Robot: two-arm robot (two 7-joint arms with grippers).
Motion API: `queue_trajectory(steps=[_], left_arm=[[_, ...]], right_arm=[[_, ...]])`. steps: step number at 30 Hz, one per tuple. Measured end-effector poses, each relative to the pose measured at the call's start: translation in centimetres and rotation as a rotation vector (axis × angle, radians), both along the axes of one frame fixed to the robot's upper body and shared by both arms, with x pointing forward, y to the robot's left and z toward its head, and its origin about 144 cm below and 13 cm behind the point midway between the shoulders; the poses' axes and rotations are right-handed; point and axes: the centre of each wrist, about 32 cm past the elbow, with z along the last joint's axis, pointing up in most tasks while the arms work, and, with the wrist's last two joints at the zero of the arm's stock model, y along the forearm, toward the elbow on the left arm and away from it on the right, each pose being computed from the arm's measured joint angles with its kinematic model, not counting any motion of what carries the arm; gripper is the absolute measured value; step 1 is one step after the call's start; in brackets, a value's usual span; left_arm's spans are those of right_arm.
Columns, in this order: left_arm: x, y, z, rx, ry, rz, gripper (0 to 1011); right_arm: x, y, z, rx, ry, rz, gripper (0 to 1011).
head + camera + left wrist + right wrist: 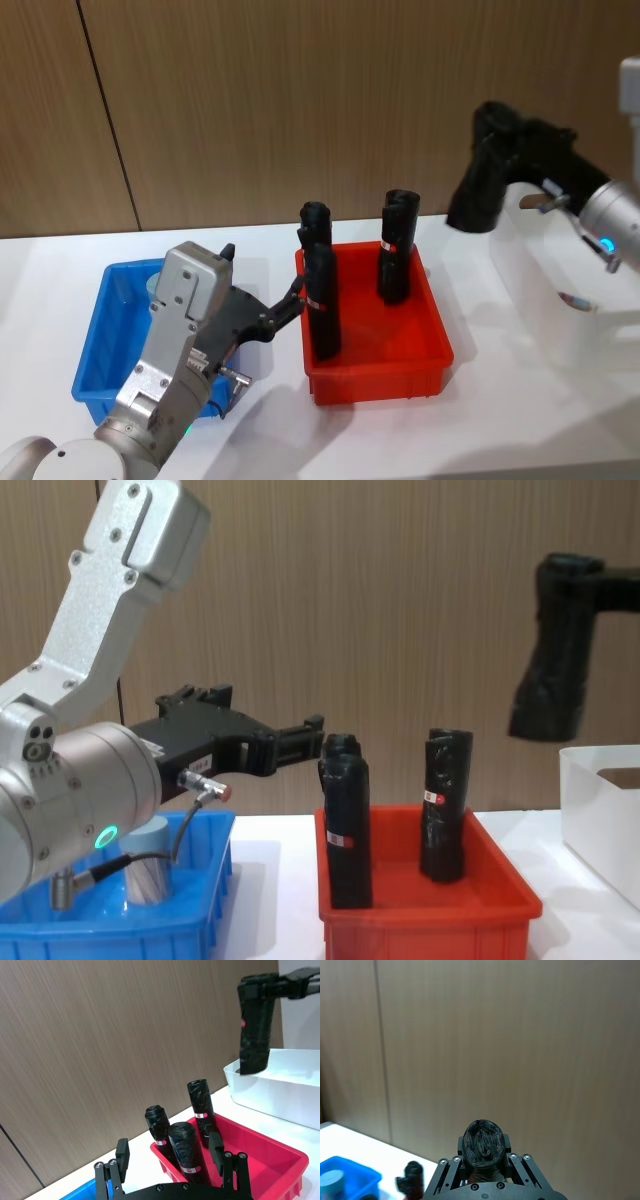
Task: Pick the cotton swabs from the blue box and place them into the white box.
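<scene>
A tub of cotton swabs [148, 865] stands upright in the blue box [100, 345] at the robot's left, its pale lid [331, 1178] showing above the rim. The tub looks light, rigid and smooth-walled, likely to slip if pinched loosely; a grasp across the round body just below the lid seems the safest hold. The left end effector [310, 734] hangs above the gap between the blue box and the red bin [375, 345], fingers [216, 1146] spread apart and holding nothing, pointed toward the three black rolls [187, 1156] that stand in the red bin. At the robot's right, the right end effector [485, 1170] is clamped on a fourth black roll [556, 660], held high over the white box [280, 1090] rather than a swab tub. All three containers sit on the white tabletop [300, 430].
</scene>
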Motion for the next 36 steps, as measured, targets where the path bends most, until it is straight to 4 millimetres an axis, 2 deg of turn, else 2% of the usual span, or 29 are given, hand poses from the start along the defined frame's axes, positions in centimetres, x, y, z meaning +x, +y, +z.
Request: queue_trajectory(steps=[8, 19, 23, 25, 26, 29, 36], left_arm=[[0.0, 0.0, 0.0, 0.000, 0.000, 0.000, 1004], [0.0, 0.0, 0.0, 0.000, 0.000, 0.000, 1004], [0.0, 0.0, 0.0, 0.000, 0.000, 0.000, 1004], [0.0, 0.0, 0.0, 0.000, 0.000, 0.000, 1004], [0.0, 0.0, 0.0, 0.000, 0.000, 0.000, 1004], [0.0, 0.0, 0.0, 0.000, 0.000, 0.000, 1004], [0.0, 0.0, 0.0, 0.000, 0.000, 0.000, 1004]], right_arm=[[-0.7, -1.9, 1.1, -0.020, -0.013, -0.110, 352], [-1.0, -4.6, 1.2, -0.036, 0.010, -0.248, 352], [-1.0, -5.4, 1.0, -0.039, 0.022, -0.280, 436], [-1.0, -5.8, 0.9, -0.039, 0.027, -0.295, 527], [-1.0, -5.9, 0.9, -0.039, 0.028, -0.299, 527], [-1.1, -6.3, 0.7, -0.040, 0.034, -0.315, 650], [-1.2, -6.8, 0.6, -0.040, 0.037, -0.329, 839]])
